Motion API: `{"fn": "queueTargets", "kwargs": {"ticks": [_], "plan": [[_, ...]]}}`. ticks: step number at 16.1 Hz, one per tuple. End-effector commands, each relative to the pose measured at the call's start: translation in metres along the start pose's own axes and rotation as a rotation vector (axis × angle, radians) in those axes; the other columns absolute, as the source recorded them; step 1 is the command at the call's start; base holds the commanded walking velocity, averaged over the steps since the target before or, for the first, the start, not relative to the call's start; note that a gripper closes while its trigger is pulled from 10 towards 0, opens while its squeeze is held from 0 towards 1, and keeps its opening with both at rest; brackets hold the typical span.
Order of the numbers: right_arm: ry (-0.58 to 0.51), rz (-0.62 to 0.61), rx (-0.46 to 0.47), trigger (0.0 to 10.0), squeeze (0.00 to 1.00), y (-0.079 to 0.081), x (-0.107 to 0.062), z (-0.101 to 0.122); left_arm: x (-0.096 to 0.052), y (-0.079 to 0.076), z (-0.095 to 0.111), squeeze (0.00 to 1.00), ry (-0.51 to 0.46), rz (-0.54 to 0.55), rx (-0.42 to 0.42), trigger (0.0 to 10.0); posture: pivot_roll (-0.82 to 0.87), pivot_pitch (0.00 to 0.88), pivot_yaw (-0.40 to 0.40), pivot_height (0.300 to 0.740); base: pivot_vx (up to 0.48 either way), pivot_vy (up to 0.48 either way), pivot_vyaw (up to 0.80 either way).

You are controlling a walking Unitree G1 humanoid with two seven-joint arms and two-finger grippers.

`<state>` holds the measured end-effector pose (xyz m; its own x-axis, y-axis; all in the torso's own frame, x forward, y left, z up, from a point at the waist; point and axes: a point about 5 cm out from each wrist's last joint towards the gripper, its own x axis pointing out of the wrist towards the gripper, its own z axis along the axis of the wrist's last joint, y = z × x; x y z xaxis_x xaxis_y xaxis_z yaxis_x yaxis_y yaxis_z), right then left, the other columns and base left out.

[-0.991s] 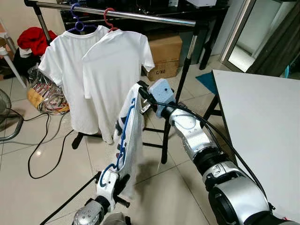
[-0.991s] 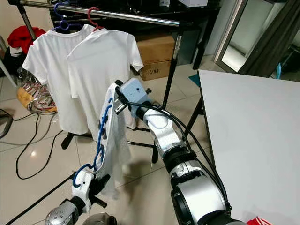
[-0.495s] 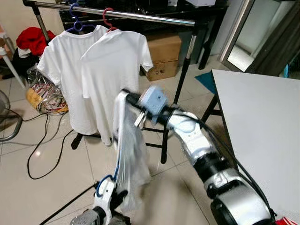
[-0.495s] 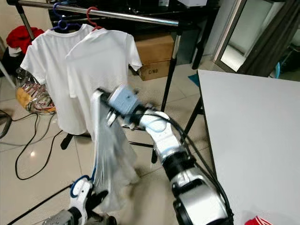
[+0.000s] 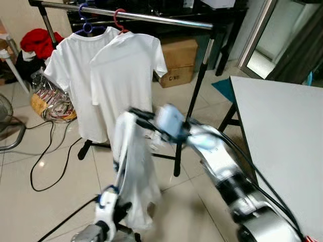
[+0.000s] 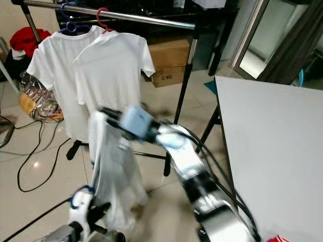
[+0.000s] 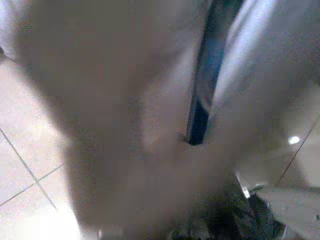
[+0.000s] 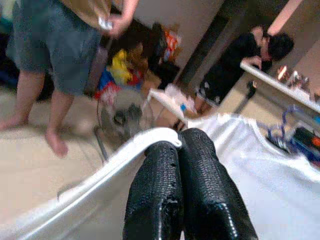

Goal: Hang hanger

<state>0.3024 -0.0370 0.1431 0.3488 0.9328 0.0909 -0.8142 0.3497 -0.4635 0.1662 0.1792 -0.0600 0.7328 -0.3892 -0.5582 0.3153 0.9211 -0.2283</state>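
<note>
My right gripper (image 8: 177, 145) is clenched on the white shirt's (image 5: 132, 171) collar edge, low before the rail (image 5: 151, 17); my left gripper's (image 5: 108, 199) state I cannot tell. I should steady the blue hanger (image 7: 202, 100), then lift its hook toward the rail.

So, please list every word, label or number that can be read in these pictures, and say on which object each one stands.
"C/NO": black print on the lower cardboard box behind the clothes rack; the blur makes the last letter uncertain.
No other text is readable; the white shirts carry no print.
</note>
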Motion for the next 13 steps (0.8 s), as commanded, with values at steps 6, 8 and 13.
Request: {"fn": "queueTargets", "kwargs": {"ticks": [6,8,13], "plan": [[0.043,-0.037,-0.150,10.0,0.00,0.003,0.006,-0.001,0.010,-0.012,0.016,0.00,-0.060,-0.074,0.013,10.0,0.12,0.000,-0.019,0.740,0.000,0.000,0.00],[-0.073,-0.044,-0.119,10.0,0.00,-0.001,0.011,0.017,0.014,-0.005,0.020,0.00,-0.045,-0.037,-0.055,10.0,0.13,0.000,-0.024,0.740,0.000,0.000,0.00],[-0.072,0.077,0.068,10.0,0.00,0.014,0.010,0.010,0.036,0.007,0.080,0.00,-0.171,-0.027,-0.026,10.0,0.13,0.000,-0.031,0.740,0.000,0.000,0.00]]}}
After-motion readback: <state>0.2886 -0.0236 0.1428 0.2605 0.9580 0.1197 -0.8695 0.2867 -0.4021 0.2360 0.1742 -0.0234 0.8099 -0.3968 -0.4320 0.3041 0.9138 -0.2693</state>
